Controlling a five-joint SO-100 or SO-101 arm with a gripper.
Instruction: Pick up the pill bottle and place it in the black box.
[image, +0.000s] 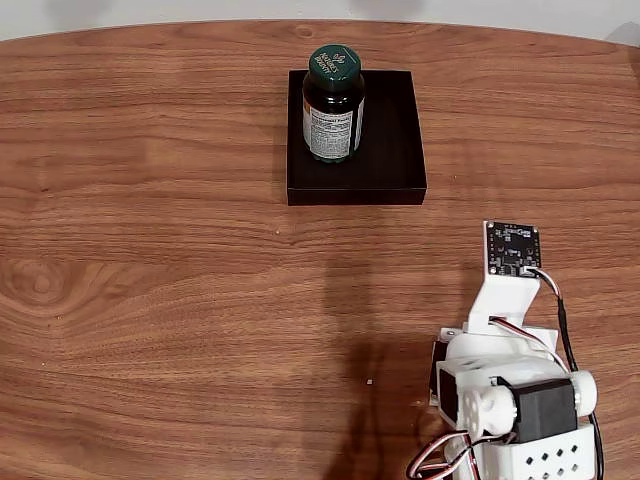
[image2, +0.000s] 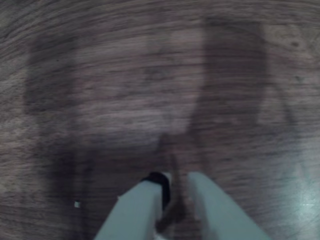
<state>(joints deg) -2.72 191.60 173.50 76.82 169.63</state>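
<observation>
Fixed view shows the pill bottle (image: 333, 103) standing upright inside the black box (image: 390, 150), at about eleven o'clock from the arm and well apart; wrist view shows jaws (image2: 175, 189) nearly closed, empty.

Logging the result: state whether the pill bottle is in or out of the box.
In: the pill bottle stands upright on the black box floor.

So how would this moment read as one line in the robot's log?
pill bottle: upright in black box | gripper: holds nothing, near-closed, over bare table | arm: pulled back from box
</observation>
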